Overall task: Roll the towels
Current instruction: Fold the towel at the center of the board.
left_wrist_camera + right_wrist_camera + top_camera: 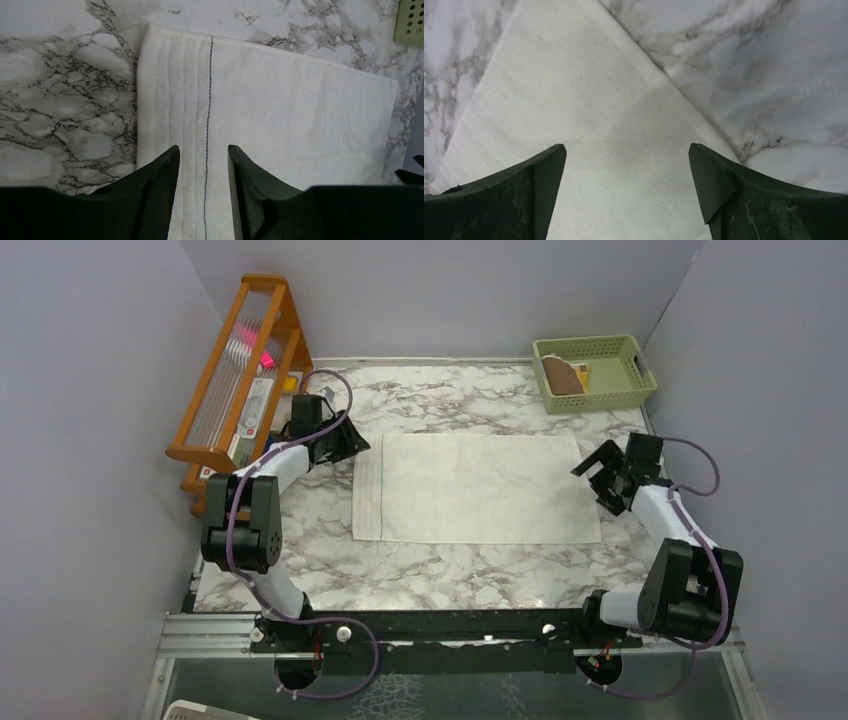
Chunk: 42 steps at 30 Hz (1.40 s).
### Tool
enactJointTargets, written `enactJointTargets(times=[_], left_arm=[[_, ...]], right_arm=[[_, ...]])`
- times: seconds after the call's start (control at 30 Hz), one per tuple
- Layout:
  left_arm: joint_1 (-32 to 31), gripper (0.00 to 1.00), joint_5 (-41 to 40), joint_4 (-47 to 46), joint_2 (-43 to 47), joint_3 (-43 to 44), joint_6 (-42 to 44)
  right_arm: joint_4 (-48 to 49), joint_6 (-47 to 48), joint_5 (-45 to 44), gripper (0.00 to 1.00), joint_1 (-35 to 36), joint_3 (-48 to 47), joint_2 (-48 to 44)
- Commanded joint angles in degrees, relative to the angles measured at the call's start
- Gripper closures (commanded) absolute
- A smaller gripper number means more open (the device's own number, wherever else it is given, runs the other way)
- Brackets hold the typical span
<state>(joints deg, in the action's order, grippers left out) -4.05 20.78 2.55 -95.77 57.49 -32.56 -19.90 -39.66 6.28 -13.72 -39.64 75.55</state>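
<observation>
1. While it lies spread flat and unrolled on the white, grey-veined marble surface (450, 575), the cream rectangular cloth towel (478, 488) has its long sides running left to right.
2. Thin dark stitched line (209, 100) crosses the cream towel near its left end, parallel to that short edge.
3. Left hand (345, 445) sits at the cream towel's far-left corner. Its black fingers are parted by a narrow gap and pinch nothing. The stitched line shows through the gap in the wrist view.
4. Right hand (600, 483) sits at the cream towel's right edge, toward the far corner. Fingers are spread wide with nothing between them and cloth visible beneath. Neither hand touches the cloth.
5. Brown and mustard cloth towel (562, 375) sits in a pale green perforated plastic basket (600, 397), beyond the cream towel's far-right corner and well apart from it.
6. Orange-brown wooden rack (235, 375) stands beyond and left of the cream towel's far-left corner, behind the left hand.
</observation>
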Motion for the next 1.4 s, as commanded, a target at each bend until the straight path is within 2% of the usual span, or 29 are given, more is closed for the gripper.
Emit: enactJointTargets(times=[0.0, 0.1, 0.23, 0.37, 0.8, 0.97, 1.17, 1.37], left_arm=[[1.3, 0.56, 3.9, 4.0, -5.8, 7.4, 4.7], [1.6, 0.56, 4.4, 9.9, -10.8, 14.3, 9.4], [1.8, 0.55, 1.5, 14.1, -14.6, 20.0, 14.4], [2.1, 0.54, 0.3, 14.2, -16.4, 22.0, 17.3], [2.2, 0.53, -1.4, 11.6, -23.7, 24.4, 21.8], [2.1, 0.53, -1.8, 12.4, -26.2, 27.9, 22.9], [1.8, 0.57, -3.0, 13.1, -27.9, 28.8, 24.7], [1.1, 0.73, -6.0, 14.1, -28.6, 27.2, 27.0]], right_arm=[[-0.4, 1.8, -8.9, 0.06, 3.1, -9.1, -1.7], [-0.1, 2.0, -10.0, 0.06, 5.0, -12.0, 0.0], [3.1, 0.9, -5.8, 0.05, 5.5, -12.1, 0.7], [6.8, 1.4, -3.5, 0.05, 5.6, -11.0, 0.2], [8.6, 2.1, -0.9, 0.07, 5.6, -11.1, 1.8], [8.5, 3.2, -1.0, 0.04, 5.6, -10.9, 1.6], [8.5, 3.0, -1.5, 0.03, 5.6, -10.9, 1.9], [8.0, 2.0, -2.6, 0.03, 5.6, -11.9, 3.0]])
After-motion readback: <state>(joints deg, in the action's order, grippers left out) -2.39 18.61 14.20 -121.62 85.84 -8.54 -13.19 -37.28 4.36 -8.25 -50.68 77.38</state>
